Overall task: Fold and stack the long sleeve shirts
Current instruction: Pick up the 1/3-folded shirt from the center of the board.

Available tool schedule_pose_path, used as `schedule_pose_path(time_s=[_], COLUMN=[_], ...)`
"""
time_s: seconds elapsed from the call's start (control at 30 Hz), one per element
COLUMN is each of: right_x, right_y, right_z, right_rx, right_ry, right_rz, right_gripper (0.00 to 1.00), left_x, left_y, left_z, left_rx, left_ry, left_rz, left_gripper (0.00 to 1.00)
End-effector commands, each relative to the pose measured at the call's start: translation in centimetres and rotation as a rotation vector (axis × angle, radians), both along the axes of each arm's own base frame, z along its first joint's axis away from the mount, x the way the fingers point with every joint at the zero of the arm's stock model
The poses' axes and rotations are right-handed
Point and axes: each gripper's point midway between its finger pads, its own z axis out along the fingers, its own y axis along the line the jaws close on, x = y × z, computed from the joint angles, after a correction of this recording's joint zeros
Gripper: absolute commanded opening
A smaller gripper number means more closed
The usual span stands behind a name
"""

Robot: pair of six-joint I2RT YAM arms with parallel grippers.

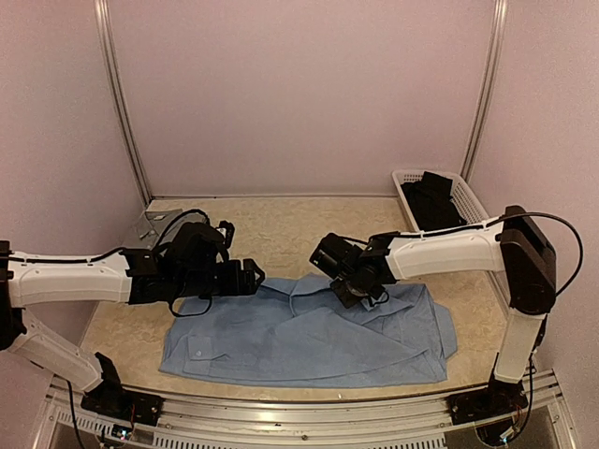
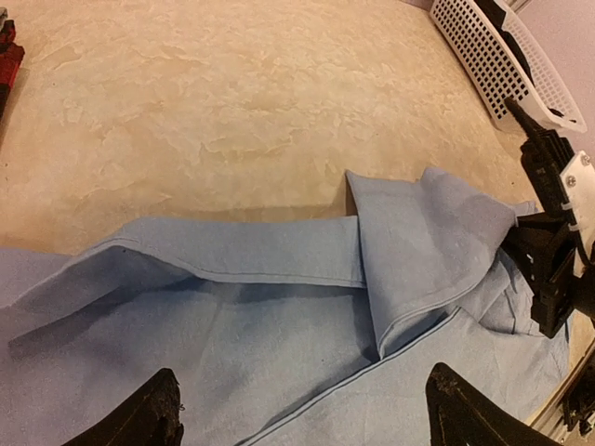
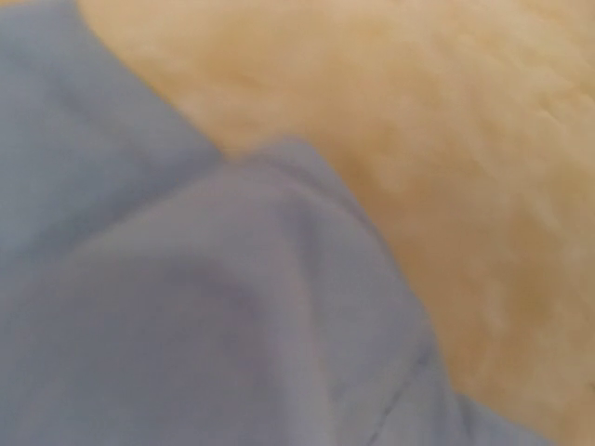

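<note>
Top external: we see the blue shirt [image 1: 309, 341] spread flat at six o'clock on the table [image 1: 271, 224], with the basket [image 1: 404, 175] at two o'clock. The left gripper [image 1: 255, 276] hovers at the shirt's ten o'clock edge, and the right gripper [image 1: 354, 290] is down on its twelve o'clock edge.

Left wrist: our left fingers [image 2: 158, 413] stand wide apart above the shirt [image 2: 232, 325].

Right wrist: the blurred shirt [image 3: 186, 307] fills most of the view, and we cannot tell how the right fingers stand.
</note>
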Motion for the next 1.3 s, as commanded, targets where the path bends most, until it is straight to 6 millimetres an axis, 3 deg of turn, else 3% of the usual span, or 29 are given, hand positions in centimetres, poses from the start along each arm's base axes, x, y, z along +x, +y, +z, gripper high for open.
schedule_pose_path(time_s=[0.0,0.27,0.5,0.67,0.93,1.17,1.27], right_x=[1.2,3.2,3.2,3.0,2.7,2.4,2.1], right_y=[-2.5,-8.5,-13.6,-15.9,-16.6,-16.9,-17.3], right_z=[6.0,15.5,21.2,23.4,25.9,26.1,26.2], right_rx=[-0.037,-0.055,-0.056,-0.054,-0.050,-0.056,-0.064], right_ry=[-0.130,-0.273,-0.376,-0.407,-0.426,-0.422,-0.424], right_rz=[-0.072,-0.189,-0.275,-0.312,-0.312,-0.314,-0.321], right_gripper=[0.01,0.00,0.00,0.00,0.00,0.00,0.00], left_x=[0.9,2.8,3.6,4.4,5.6,6.1,6.0], left_y=[0.6,1.4,2.6,3.3,3.3,3.5,3.2], left_z=[-0.6,-1.0,-2.2,-2.6,-4.1,-5.3,-4.9], left_rx=[0.016,0.025,-0.004,-0.025,-0.055,-0.061,-0.094], left_ry=[-0.010,0.019,0.094,0.114,0.180,0.226,0.239], left_rz=[0.006,0.000,-0.001,0.008,0.019,0.038,0.024], left_gripper=[0.86,0.86,0.87,0.87,0.88,0.91,0.92])
